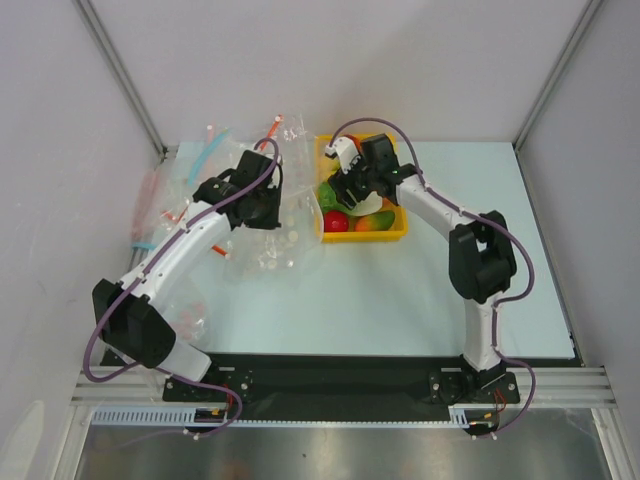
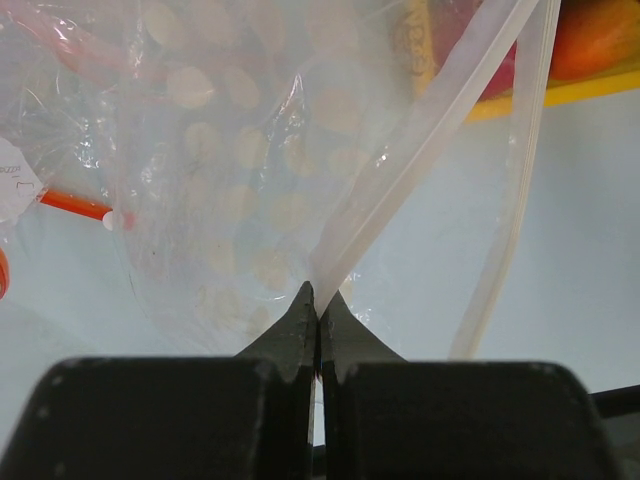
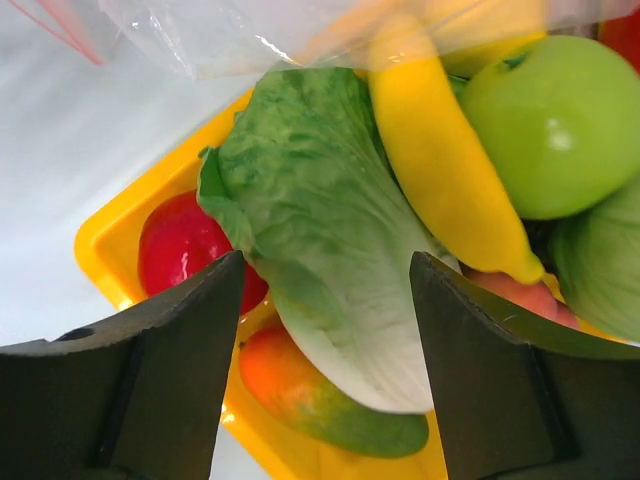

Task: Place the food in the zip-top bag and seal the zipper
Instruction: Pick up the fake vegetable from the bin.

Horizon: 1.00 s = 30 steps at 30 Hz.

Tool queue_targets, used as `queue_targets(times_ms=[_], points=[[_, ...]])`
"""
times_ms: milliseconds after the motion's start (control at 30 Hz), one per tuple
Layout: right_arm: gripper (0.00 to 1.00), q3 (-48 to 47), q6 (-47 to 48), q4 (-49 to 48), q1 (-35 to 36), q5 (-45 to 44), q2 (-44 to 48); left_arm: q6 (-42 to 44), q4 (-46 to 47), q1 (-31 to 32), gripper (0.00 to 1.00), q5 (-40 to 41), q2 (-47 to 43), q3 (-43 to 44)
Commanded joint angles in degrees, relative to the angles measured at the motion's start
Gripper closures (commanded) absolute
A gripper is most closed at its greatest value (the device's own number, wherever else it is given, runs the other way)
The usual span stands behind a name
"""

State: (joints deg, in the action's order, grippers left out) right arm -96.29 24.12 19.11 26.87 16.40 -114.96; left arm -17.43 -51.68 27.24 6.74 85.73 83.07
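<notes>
The left gripper (image 2: 317,300) is clamped on the pale zipper strip (image 2: 420,150) of the clear polka-dotted plastic bag (image 2: 230,200), beside the yellow plastic tray (image 3: 105,240). The right gripper (image 3: 328,275), fingers apart, hovers over the long green-and-white leafy cabbage (image 3: 300,190) in that tray, near the round green apple (image 3: 560,120).

1 tray (image 3: 105,240) — 1 long cabbage (image 3: 320,270), 1 green apple (image 3: 560,125), 1 red fruit (image 3: 185,250), 1 banana (image 3: 440,160), 1 mango (image 3: 300,395) — and 1 dotted bag (image 2: 230,200).

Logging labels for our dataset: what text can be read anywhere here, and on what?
No text reads clearly.
Orange print seen through the dotted bag, left wrist view: blurred, unreadable.
White sticker at that view's left edge: faint handwriting, too small.
Other views: none.
</notes>
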Motion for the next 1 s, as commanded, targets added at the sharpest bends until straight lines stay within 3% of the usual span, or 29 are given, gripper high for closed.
queue_targets(times_ms=[0,500,533,567,633,733,767,967], points=[[0.28,-4.51,2.34,-0.57,0.72,-4.53,-4.12,1.17,0.09,-0.26,1.0,-0.85,-3.11,0.87],[0.34,-4.78,3.92,2.33,0.37,-7.18,-11.78,1.08,-0.79,-0.26,1.0,-2.17,-2.5,2.54],[0.38,-4.78,3.31,2.24,0.37,-7.09,-11.87,1.0,-0.79,-0.18,1.0,-2.26,-2.41,2.63],[0.53,-4.78,2.69,2.07,0.29,-7.26,-11.96,1.0,-0.96,-0.26,1.0,-2.35,-2.24,2.71],[0.73,-5.22,2.16,2.07,0.37,-7.88,-11.78,1.0,-0.97,-0.17,1.0,-2.35,-2.15,2.71],[0.89,-5.66,1.46,1.37,0.11,-7.53,-10.99,0.82,-0.97,-0.17,1.0,-2.17,-2.24,2.71],[1.0,-6.1,0.85,1.45,0.02,-7.35,-10.82,0.82,-0.79,-0.17,1.0,-2.09,-2.24,2.63],[1.0,-6.02,-3.02,-1.0,-1.47,-5.25,-6.43,0.21,-0.18,-0.17,1.0,-2.17,-2.15,2.36]])
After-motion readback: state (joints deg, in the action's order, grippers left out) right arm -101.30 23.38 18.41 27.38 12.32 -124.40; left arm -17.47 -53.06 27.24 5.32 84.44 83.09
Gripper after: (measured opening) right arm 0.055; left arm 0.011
